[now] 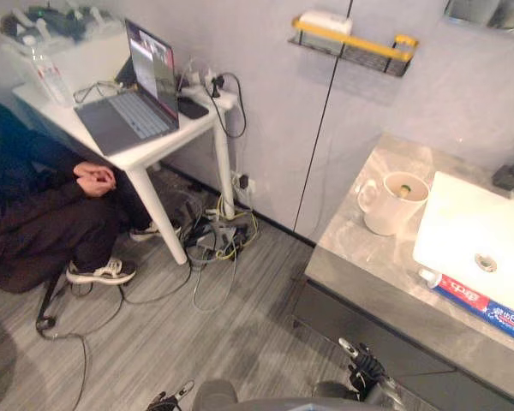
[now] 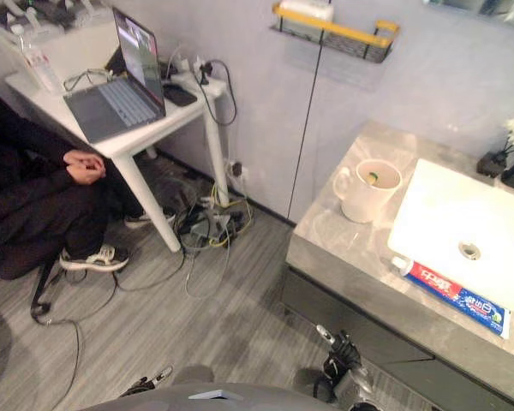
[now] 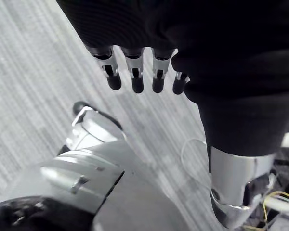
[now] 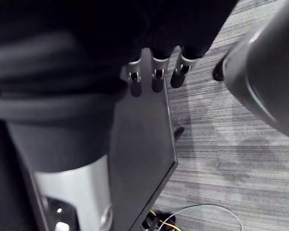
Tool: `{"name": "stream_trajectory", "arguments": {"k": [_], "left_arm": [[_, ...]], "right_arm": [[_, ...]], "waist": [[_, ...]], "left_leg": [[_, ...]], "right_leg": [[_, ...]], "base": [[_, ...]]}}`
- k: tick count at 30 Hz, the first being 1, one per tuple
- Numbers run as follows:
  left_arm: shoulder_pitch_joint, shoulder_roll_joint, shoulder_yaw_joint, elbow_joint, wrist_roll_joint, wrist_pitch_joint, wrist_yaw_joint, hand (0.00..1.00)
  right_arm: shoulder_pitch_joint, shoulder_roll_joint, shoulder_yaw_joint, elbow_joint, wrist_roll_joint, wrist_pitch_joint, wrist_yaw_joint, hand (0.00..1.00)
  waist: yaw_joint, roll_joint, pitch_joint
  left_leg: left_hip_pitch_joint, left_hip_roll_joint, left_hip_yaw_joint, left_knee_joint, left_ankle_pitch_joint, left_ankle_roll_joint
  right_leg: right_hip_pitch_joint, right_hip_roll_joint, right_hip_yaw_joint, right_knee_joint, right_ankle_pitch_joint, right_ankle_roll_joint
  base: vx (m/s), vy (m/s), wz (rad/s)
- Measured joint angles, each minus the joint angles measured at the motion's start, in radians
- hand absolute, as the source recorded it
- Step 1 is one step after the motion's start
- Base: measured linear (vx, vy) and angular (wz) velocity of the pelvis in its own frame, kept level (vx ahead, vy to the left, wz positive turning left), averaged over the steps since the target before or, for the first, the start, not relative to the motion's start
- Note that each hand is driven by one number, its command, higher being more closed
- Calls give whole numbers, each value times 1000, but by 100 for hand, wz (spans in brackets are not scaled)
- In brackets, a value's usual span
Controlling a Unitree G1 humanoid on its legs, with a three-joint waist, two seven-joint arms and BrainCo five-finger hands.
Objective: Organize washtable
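Note:
The washtable is a grey marble counter (image 1: 356,267) at the right, with a white basin (image 1: 484,224) set in it. A white mug (image 1: 392,204) with something green inside stands on the counter left of the basin. A red and blue toothpaste tube (image 1: 481,306) lies along the basin's front edge. My right hand (image 1: 360,370) hangs low in front of the counter's dark cabinet, fingers (image 4: 156,73) relaxed and holding nothing. My left hand (image 1: 167,398) hangs over the floor at the lower left, its fingers (image 3: 135,77) straight and empty.
A small dark pot with a flower (image 2: 507,147) sits at the counter's back right. A yellow-rimmed wall shelf (image 1: 353,43) hangs above. A person (image 1: 43,205) sits at the left by a white table (image 1: 146,154) with a laptop (image 1: 137,94). Cables (image 1: 214,235) lie on the floor.

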Motion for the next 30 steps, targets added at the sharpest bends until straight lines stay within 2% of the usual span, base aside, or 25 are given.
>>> {"name": "stream_trajectory", "arguments": {"k": [1, 2, 3, 4, 6, 8, 9, 10, 11, 12, 13, 15, 16, 17, 18, 19, 20, 21, 23, 25, 28, 29, 30], "left_arm": [[-2, 11, -16, 5, 12, 0, -1, 0], [-3, 19, -34, 5, 13, 0, -1, 0], [-10, 30, -72, 4, 25, 0, -1, 0], [-21, 41, -108, 3, 43, -1, -1, 0], [-52, 45, -147, -2, 47, -4, 3, 0], [-80, 38, -147, -19, 47, -12, 7, 0], [-95, 9, -145, -30, 46, -22, 7, 0], [-95, 2, -144, -34, 46, -22, 6, 0], [-85, -4, -146, -46, 46, -20, 7, 0], [-77, -9, -146, -50, 45, -19, 6, 0], [-65, -18, -141, -55, 31, -18, 5, 0], [-68, -21, -147, -54, 31, -15, 1, 0], [-70, -31, -147, -56, 31, -15, -1, 0], [-68, -35, -146, -56, 31, -14, -1, 0], [-68, -37, -141, -57, 29, -15, -1, 0], [-66, -41, -140, -55, 29, -15, -1, 0], [-73, -31, -135, -55, 28, -15, -1, 0], [-79, -20, -134, -53, 28, -14, -1, 0], [-78, -31, -135, -44, 27, -14, -3, 0], [-84, -35, -134, -35, 27, -14, -11, 0], [-83, -27, -115, -40, -3, -13, -15, 0], [-82, -28, -107, -51, -11, -13, -14, 0], [-81, -30, -106, -72, -20, -15, -12, 0]], "right_arm": [[1, 11, 1, 1, -21, 4, 4, 0], [3, 16, 1, 5, -26, 6, 6, 0], [10, 21, -3, 3, -46, 5, 7, 0], [11, 18, -13, 4, -48, 6, 9, 0], [11, -1, -26, 15, -55, 10, 2, 0], [18, -15, -26, 32, -57, 22, -3, 0], [14, -31, -40, 41, -58, 27, -6, 0], [20, -30, -53, 42, -59, 30, -6, 0], [37, -31, -78, 42, -64, 35, -5, 0], [44, -34, -86, 43, -78, 39, -5, 0], [54, -41, -102, 51, -98, 43, -5, 0], [56, -48, -120, 52, -108, 42, -5, 0], [59, -52, -146, 68, -130, 43, -8, 0], [60, -59, -168, 85, -135, 50, -12, 0], [60, -60, -180, 86, -135, 51, -13, 0], [58, -59, -197, 89, -136, 51, -14, 0], [62, -51, -205, 90, -137, 59, -14, 0], [65, -49, -210, 91, -137, 62, -14, 0], [75, -45, -220, 91, -136, 62, -14, 0], [74, -41, -220, 90, -136, 61, -14, 0], [66, -37, -190, 90, -136, 59, -13, 0], [65, -37, -175, 90, -136, 58, -13, 0], [65, -43, -164, 90, -136, 57, -12, 0]], "waist": [[-13, -12, -16], [-16, -19, -22], [-26, -31, -32], [-30, -28, -31], [-32, -18, -23], [-45, -6, -23], [-47, 14, -14], [-47, 17, -10], [-48, 23, -10], [-47, 23, -10], [-45, 21, -8], [-53, 15, 1], [-52, 30, 1], [-45, 42, -1], [-42, 46, -3], [-34, 59, -14], [-32, 25, 3], [-27, 26, 8], [-28, 34, -6], [-36, 33, -6], [-29, 24, -6], [-27, 24, 0], [-17, 26, 18]], "left_leg": [[8, -29, 58, -19, 2, 27], [10, -40, 82, -33, 6, 37], [16, -56, 137, -60, 14, 54], [26, -62, 186, -82, 18, 63], [55, -64, 256, -130, 33, 89], [64, -65, 292, -164, 54, 113], [77, -51, 354, -207, 92, 120], [93, -51, 373, -225, 102, 117], [130, -49, 411, -256, 116, 112], [147, -49, 429, -266, 120, 109], [170, -51, 478, -275, 121, 104], [181, -51, 478, -286, 126, 93], [180, -48, 459, -308, 117, 93], [179, -44, 429, -337, 108, 108], [173, -36, 420, -348, 106, 112], [156, -8, 417, -351, 100, 121], [165, -11, 417, -350, 102, 114], [174, 0, 414, -349, 103, 108], [186, 48, 395, -333, 128, 67], [190, 77, 384, -297, 132, 40], [118, 117, 350, -77, 117, 29], [66, 140, 324, 60, 115, 35], [-19, 169, 275, 256, 130, 71]], "right_leg": [[-9, -29, 49, -55, 27, 20], [-18, -40, 75, -75, 44, 29], [-39, -53, 121, -113, 91, 34], [-58, -56, 152, -153, 148, 31], [-78, -52, 120, -199, 251, -2], [-85, -52, 7, -257, 348, -50], [-93, -62, -162, -238, 335, -111], [-108, -67, -246, -152, 267, -121], [-114, -80, -365, -14, 149, -152], [-105, -87, -407, 22, 113, -161], [-98, -96, -467, 17, 79, -156], [-97, -70, -464, -17, 89, -126], [-90, -45, -465, -54, 96, -123], [-86, -17, -477, -104, 97, -119], [-78, -1, -495, -140, 102, -111], [-77, 12, -518, -143, 116, -126], [-68, 12, -520, -156, 150, -136], [-48, 29, -522, -182, 159, -143], [23, 100, -534, -299, 195, -158], [50, 126, -542, -324, 197, -161], [95, 138, -541, -333, 178, -189], [118, 143, -541, -332, 167, -195], [148, 152, -541, -328, 150, -206]], "base": [[11, 258, -93], [6, 270, -115], [-17, 200, -127], [-29, 195, -133], [-57, 52, -112], [-24, -93, -78], [159, -211, -71], [352, -365, -91], [367, -369, -73], [369, -428, -108], [231, -322, -84], [136, -273, -55], [-2, -175, -43], [-51, -90, -46], [42, -93, -51], [111, -120, -39], [119, -143, -33], [119, -158, -22], [195, -159, -11], [215, -153, 5], [86, -172, 3], [-55, -149, 1], [-93, -138, -4]]}}
